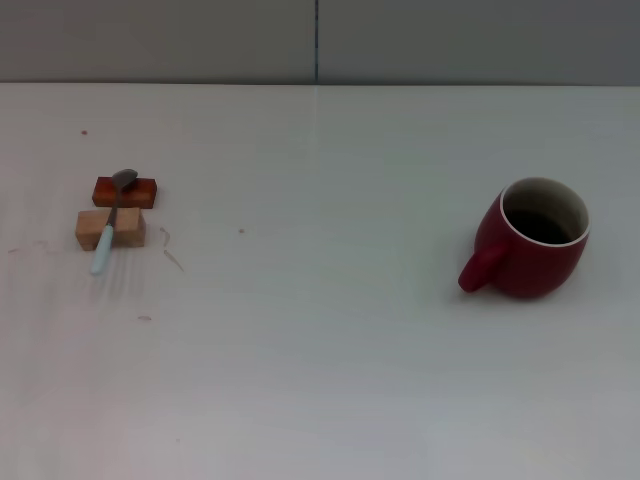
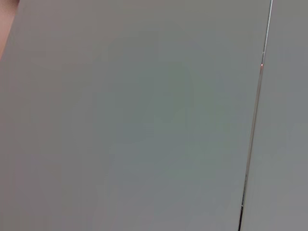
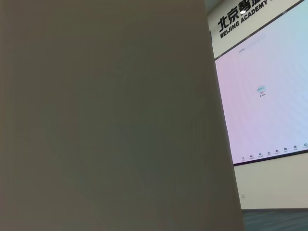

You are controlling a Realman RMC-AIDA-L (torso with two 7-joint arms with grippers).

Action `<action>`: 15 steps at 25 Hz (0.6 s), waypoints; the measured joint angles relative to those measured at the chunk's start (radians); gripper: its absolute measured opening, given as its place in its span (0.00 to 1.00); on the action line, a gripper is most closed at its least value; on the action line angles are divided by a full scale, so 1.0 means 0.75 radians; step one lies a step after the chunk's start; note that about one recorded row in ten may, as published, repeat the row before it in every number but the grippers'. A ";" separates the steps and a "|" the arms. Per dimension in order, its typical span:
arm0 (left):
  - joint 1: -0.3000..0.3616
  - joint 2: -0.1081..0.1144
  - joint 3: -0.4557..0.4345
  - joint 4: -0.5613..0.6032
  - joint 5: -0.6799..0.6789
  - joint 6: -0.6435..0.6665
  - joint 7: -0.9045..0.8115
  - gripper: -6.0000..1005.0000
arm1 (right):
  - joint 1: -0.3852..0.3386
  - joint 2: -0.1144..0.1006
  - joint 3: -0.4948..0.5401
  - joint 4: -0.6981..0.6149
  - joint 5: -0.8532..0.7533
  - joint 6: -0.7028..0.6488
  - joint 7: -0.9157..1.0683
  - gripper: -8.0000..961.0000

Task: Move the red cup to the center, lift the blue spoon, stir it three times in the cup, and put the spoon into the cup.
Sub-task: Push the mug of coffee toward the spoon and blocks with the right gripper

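Red cup (image 1: 532, 240) stands upright at right; blue spoon (image 1: 109, 228) rests across two blocks (image 1: 110, 228) at left. Grippers out of view; finger state cannot be told.

White table (image 1: 320, 380): red cup (image 1: 533, 240) right; two blocks (image 1: 112, 228) left.

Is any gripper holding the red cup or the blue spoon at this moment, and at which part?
Nothing is held. The red cup stands alone on the table, and the blue spoon lies across two small blocks. No gripper shows in any view.
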 joint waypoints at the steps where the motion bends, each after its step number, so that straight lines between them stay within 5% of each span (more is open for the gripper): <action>1: 0.000 0.000 0.000 0.000 0.000 0.000 0.000 0.82 | 0.000 0.000 0.000 -0.003 -0.001 0.003 -0.018 0.45; 3: 0.000 0.000 0.000 0.000 0.000 0.000 0.000 0.82 | 0.000 0.001 -0.001 -0.003 -0.002 0.013 -0.131 0.21; 9: -0.004 0.000 0.000 0.000 0.000 0.000 0.003 0.81 | -0.004 0.010 -0.031 0.049 -0.007 0.015 -0.642 0.12; 15: -0.007 0.000 0.000 0.000 0.000 0.001 0.004 0.81 | -0.042 0.014 -0.232 0.097 -0.010 -0.002 -1.062 0.12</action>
